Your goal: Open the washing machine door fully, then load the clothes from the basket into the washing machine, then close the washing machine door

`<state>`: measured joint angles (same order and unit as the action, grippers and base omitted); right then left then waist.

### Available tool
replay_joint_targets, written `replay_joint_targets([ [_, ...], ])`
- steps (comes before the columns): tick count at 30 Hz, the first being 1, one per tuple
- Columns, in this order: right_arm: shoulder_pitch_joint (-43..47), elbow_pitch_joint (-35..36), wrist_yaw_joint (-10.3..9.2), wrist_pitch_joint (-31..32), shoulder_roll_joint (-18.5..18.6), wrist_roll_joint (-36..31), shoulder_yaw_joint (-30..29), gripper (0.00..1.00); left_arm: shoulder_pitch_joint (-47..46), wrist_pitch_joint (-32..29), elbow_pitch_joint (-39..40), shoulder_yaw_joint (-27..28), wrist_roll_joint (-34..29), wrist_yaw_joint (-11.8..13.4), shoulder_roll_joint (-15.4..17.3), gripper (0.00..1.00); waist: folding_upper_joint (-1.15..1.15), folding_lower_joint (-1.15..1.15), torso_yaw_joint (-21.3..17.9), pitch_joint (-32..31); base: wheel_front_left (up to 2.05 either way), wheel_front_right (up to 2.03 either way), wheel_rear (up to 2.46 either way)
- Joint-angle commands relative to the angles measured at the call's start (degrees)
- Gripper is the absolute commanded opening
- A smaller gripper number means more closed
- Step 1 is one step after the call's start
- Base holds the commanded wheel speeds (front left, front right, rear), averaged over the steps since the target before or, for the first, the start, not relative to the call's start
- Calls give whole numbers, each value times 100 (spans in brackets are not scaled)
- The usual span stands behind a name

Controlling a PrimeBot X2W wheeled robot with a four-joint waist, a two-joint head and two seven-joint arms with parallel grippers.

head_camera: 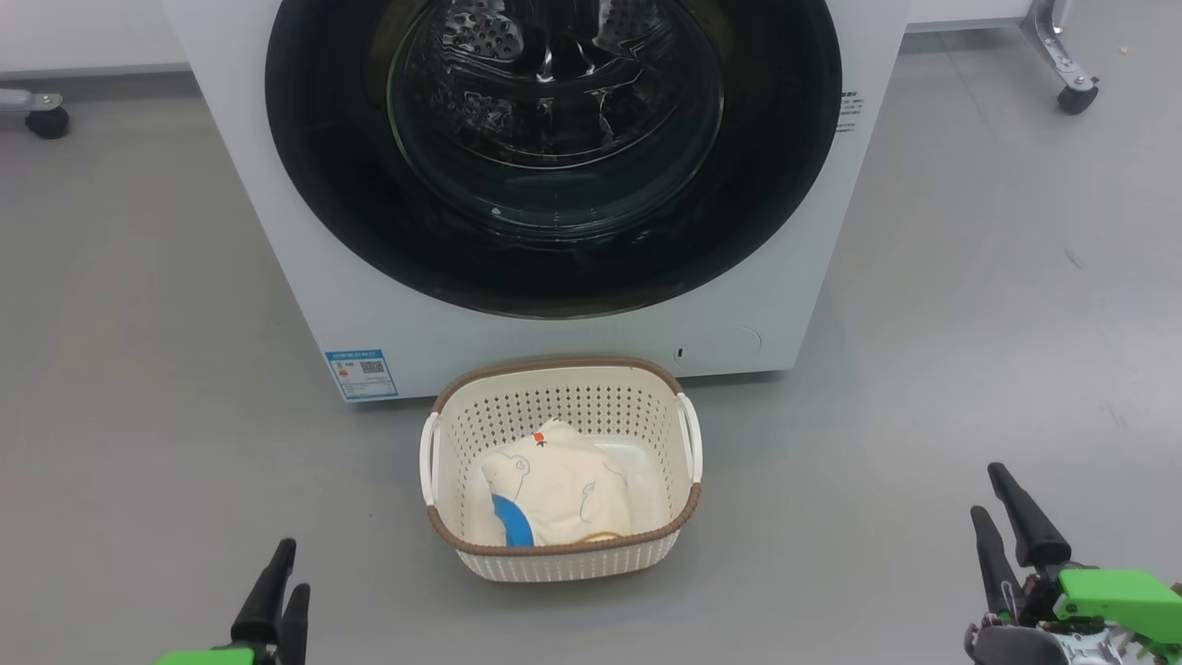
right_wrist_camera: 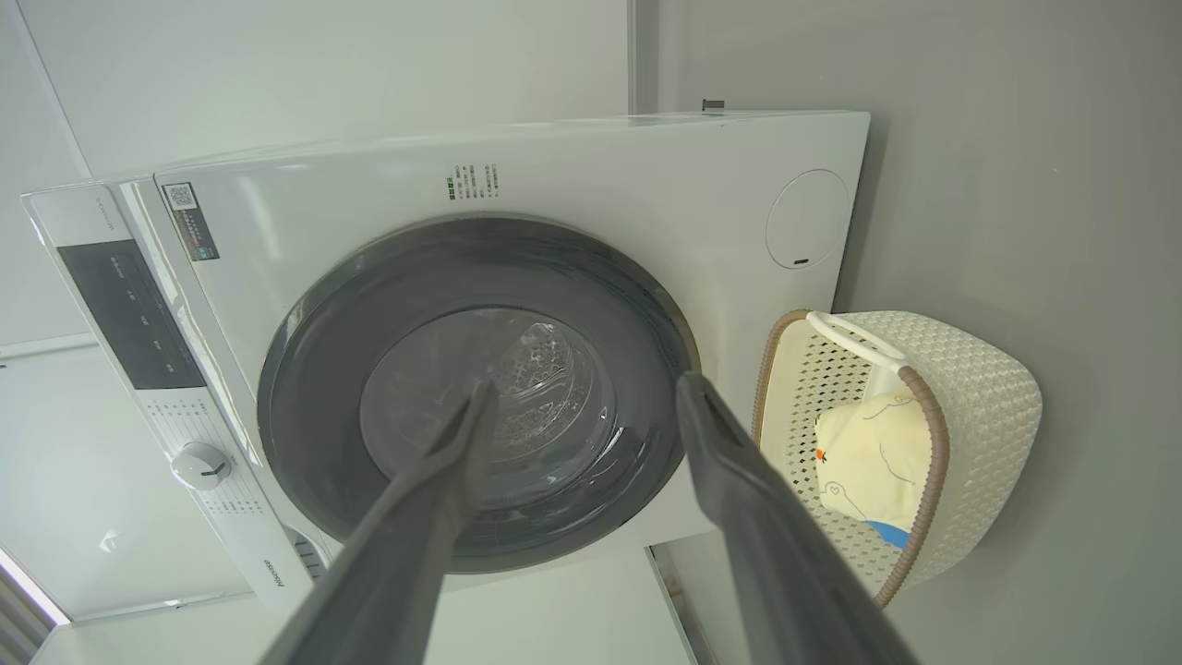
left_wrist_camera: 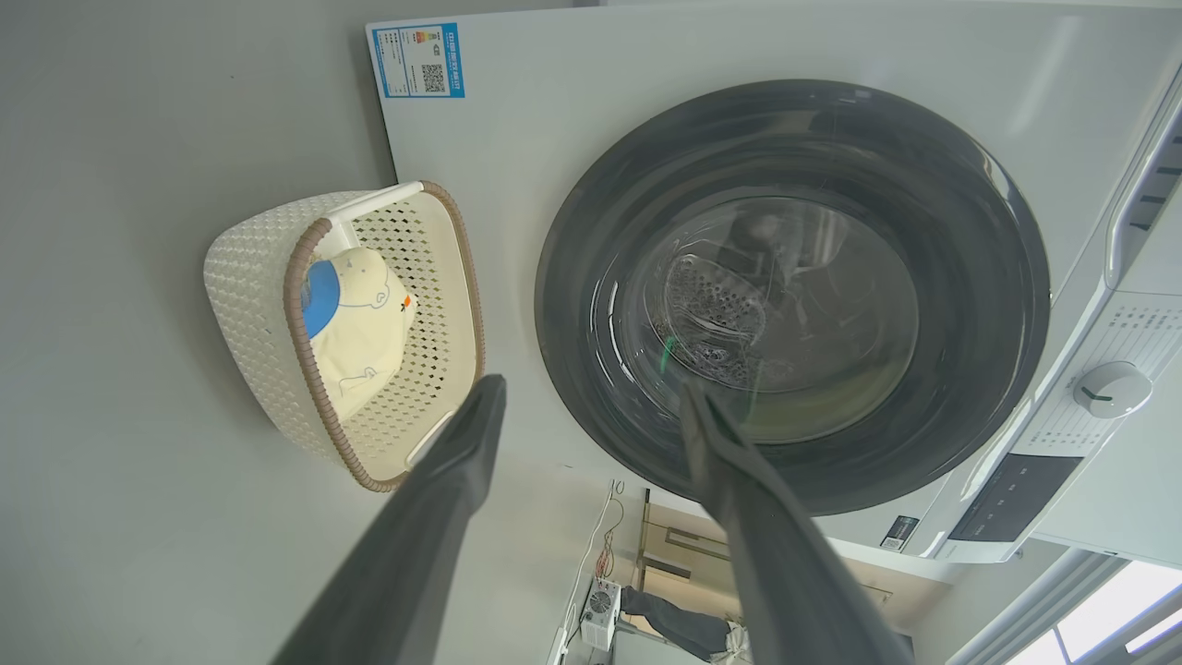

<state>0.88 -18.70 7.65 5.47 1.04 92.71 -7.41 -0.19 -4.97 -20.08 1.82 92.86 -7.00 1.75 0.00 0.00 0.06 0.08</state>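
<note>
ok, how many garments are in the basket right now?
1: a cream garment with a blue patch, lying in the basket on the floor in front of the washing machine. Anything underneath it would be hidden.

Smooth grey floor (head_camera: 138,323), white wall (head_camera: 83,32), black casters (head_camera: 1077,98)

glossy black door rim (head_camera: 323,185), perforated plastic basket (head_camera: 563,406), soft cloth garment (head_camera: 554,489)

one white box-shaped washing machine (head_camera: 388,332), one round black-rimmed glass door (head_camera: 554,277), one cream perforated plastic basket (head_camera: 563,563), one cream-white fabric garment (head_camera: 563,489).
</note>
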Motion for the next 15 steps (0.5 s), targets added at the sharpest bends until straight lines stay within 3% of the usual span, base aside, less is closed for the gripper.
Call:
replay_joint_targets([
  [1,-250,266,-1,-40,100,-18,-28,100,-330,71,240,25,32,-5,50,100,0,0,0,-2,0,0,0],
  [15,-295,257,-3,-192,178,-289,-42,100,-451,346,269,-125,-224,4,107,100,0,0,2,-4,0,0,0],
])
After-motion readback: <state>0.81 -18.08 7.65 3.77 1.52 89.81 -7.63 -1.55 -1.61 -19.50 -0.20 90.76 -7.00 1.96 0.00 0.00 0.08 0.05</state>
